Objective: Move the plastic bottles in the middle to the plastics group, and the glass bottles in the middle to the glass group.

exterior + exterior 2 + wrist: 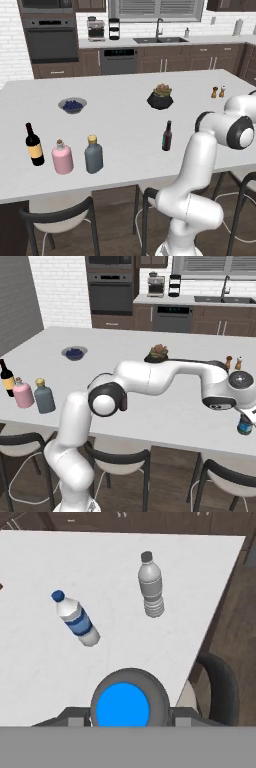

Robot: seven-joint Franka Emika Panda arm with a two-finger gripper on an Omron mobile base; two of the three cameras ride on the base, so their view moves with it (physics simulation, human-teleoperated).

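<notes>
Sitting clamped in tool [123,714]: water bottle [123,703]

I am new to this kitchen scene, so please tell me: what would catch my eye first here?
First, the white arm stretched far right, its gripper closed around a blue-capped bottle above the counter's corner. Below it stand a blue-labelled water bottle and a grey plastic bottle. On the far left, a wine bottle, a pink bottle and a grey flask stand together.

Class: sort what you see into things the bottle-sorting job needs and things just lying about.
Job: blue-capped bottle, beer bottle, pink bottle, wine bottle, grey flask, blue-labelled plastic bottle, grey plastic bottle.
Lying about: blueberry bowl, succulent, shakers.
</notes>
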